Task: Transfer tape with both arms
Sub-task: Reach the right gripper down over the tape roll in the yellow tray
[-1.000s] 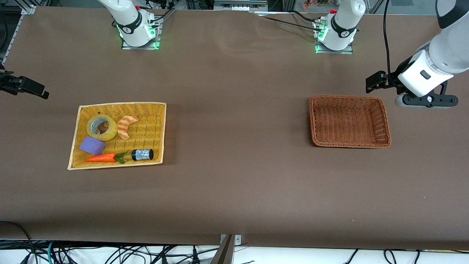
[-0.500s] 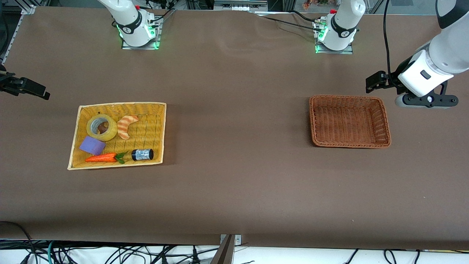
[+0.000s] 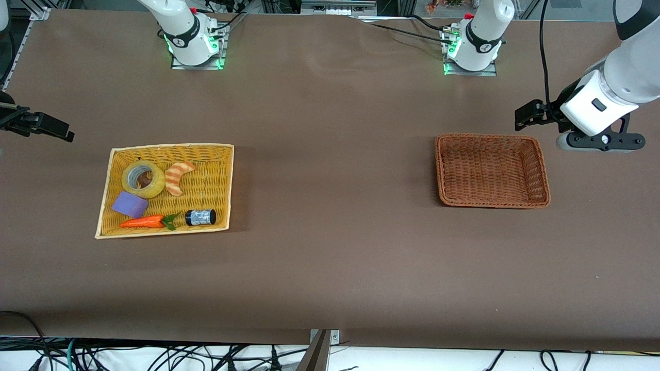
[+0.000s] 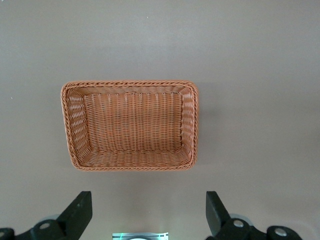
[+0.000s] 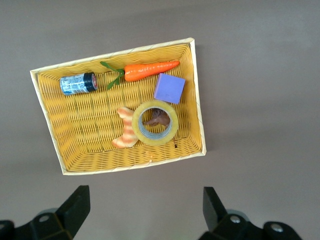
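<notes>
In the yellow wicker basket [image 3: 221,185] toward the right arm's end of the table, the tape [image 3: 143,179] is lying flat with its grey-white core facing up. It is sitting in the part of the basket farther from the front camera, touching a striped orange croissant-shaped toy [image 3: 178,176] beside it and a purple block [image 3: 130,204] just nearer the camera. A toy carrot [image 3: 144,222] with green leaves and a small black-capped bottle [image 3: 200,217] are lying along the basket's nearer edge. The bottle is wearing a pale label with dark print, but the writing is too small to read.

The right gripper [image 5: 145,210] is hovering high above the table just outside the yellow basket, looking down on it, its fingers [image 5: 75,205] standing wide apart and holding nothing. The left gripper [image 4: 149,210] is hanging over the table beside the empty brown wicker basket [image 3: 539,170] at the left arm's end, fingers [image 4: 80,207] likewise spread wide and empty. The brown basket is sitting well apart from the yellow one on the brown table [image 3: 330,247]. Small round emblems are showing on both arm bases, unreadable.
</notes>
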Tool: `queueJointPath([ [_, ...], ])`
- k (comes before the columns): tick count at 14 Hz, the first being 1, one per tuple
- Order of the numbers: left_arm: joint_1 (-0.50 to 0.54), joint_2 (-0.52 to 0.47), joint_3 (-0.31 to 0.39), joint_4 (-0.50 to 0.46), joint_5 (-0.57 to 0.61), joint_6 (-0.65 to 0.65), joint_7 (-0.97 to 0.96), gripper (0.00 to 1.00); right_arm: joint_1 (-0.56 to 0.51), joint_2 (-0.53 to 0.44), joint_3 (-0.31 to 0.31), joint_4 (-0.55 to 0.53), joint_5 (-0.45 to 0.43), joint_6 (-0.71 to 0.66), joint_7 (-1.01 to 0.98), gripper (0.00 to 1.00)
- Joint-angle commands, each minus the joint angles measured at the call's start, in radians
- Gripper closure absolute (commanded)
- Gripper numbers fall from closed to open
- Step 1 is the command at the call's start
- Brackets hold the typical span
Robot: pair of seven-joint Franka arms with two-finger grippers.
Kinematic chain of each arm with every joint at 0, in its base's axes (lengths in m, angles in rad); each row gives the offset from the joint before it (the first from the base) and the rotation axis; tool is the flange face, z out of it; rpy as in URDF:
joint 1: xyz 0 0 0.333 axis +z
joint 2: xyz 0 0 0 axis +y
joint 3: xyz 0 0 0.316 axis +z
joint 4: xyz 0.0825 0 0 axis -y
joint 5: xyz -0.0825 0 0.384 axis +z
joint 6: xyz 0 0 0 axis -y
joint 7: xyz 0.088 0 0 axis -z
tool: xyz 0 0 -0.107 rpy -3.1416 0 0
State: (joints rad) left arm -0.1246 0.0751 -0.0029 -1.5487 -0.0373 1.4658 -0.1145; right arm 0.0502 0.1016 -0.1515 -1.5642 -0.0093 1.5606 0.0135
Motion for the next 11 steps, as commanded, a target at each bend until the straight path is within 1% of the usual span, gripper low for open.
queueJointPath([
  [1,-0.004,0.012,0.0,0.033,0.011,-0.024,-0.002,0.0,-0.004,0.052,0.009,-0.02,-0.018,-0.046,-0.01,0.0],
  [3,-0.004,0.012,0.0,0.033,0.011,-0.024,-0.002,0.0,-0.006,0.064,0.007,-0.091,-0.018,0.025,-0.015,0.0],
  [5,-0.004,0.012,0.0,0.033,0.011,-0.024,-0.002,0.0,-0.006,0.105,0.007,-0.138,-0.018,0.099,-0.015,0.0],
  [6,-0.004,0.012,0.0,0.033,0.011,-0.024,-0.002,0.0,-0.006,0.116,0.007,-0.181,-0.02,0.148,-0.015,0.0],
  [8,-0.003,0.012,0.0,0.033,0.011,-0.024,-0.002,0.0,-0.009,0.11,0.003,-0.307,-0.021,0.296,-0.017,0.0],
  [9,-0.003,0.012,0.0,0.033,0.011,-0.024,-0.002,0.0,-0.009,0.107,0.003,-0.35,-0.018,0.35,-0.015,0.0],
  [11,-0.001,0.012,0.0,0.033,0.011,-0.024,-0.002,0.0,-0.007,0.11,0.004,-0.404,-0.011,0.43,-0.01,0.0],
])
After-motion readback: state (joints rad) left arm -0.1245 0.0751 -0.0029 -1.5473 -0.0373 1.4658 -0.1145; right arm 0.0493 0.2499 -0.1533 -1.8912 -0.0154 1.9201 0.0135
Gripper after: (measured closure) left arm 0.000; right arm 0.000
